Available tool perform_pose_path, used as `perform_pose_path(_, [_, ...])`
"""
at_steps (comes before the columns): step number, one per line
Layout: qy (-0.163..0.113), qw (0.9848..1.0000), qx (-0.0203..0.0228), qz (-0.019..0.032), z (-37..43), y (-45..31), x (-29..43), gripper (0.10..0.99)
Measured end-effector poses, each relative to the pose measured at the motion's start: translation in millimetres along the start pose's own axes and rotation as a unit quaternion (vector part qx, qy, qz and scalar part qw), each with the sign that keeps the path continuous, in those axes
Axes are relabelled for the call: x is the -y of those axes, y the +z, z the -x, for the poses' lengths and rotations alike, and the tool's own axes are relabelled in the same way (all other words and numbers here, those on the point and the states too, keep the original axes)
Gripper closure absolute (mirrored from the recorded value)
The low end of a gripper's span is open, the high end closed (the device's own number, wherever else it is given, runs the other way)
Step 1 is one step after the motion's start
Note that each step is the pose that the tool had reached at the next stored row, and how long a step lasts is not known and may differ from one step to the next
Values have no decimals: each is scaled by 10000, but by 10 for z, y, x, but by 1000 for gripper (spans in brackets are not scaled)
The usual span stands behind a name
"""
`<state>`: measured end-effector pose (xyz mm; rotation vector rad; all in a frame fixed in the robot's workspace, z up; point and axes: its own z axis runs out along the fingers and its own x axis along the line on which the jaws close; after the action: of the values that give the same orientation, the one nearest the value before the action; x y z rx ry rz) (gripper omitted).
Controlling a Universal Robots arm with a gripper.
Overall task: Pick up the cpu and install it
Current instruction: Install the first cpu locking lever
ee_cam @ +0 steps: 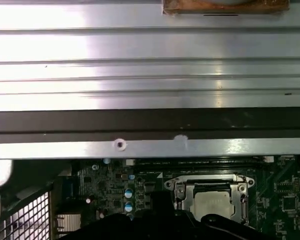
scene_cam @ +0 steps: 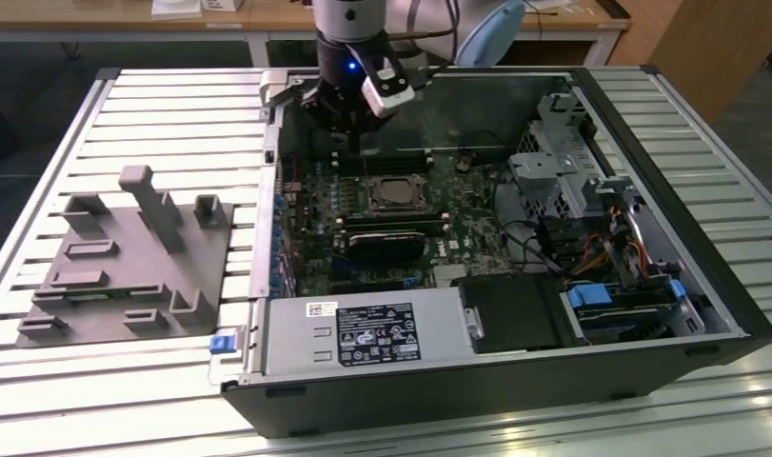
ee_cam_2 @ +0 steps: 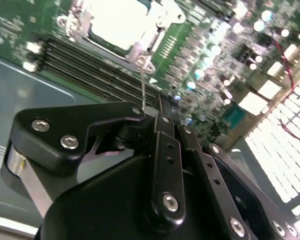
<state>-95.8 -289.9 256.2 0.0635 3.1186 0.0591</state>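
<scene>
Cpu [scene_cam: 391, 193]: small flat square, silver-grey top, seated in the motherboard socket [scene_cam: 418, 181]; in both wrist views a pale metal face inside the metal frame.
My claw [ee_cam_2: 160, 112]: black fingers drawn together, nothing between them; hanging above the board beside the socket, apart from the cpu.
Motherboard [scene_cam: 468, 224]: green, inside the open computer case [scene_cam: 690, 314].
Fixture plate [scene_cam: 119, 286]: grey, on the slatted table at the exterior view's left, well apart from the case.

An open computer case [scene_cam: 640, 143] sits on the slatted table [scene_cam: 169, 105], a grey fixture plate [scene_cam: 119, 271] beside it toward the table's edge.
</scene>
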Motion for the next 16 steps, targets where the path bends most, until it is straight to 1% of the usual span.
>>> perform_pose_path(4, [-1, 10000, -2, 0, 129, 6, -6, 980])
perform_pose_path(8, [-2, 10000, -8, -1, 283, 19, -13, 980])
perform_pose_path(9, [-3, 10000, -9, 0, 303, 22, -14, 980])
perform_pose_path(11, [-2, 10000, -9, 3, 304, 25, -12, 980])
perform_pose_path(12, [-2, 10000, -12, 30, 304, 27, -9, 980])
perform_pose_path(13, [-1, 10000, -13, 83, 305, 34, -7, 980])
perform_pose_path(14, [0, 9999, -15, 122, 305, 42, -5, 980])
perform_pose_path(16, [1, 9999, -14, 131, 307, 59, -4, 980])
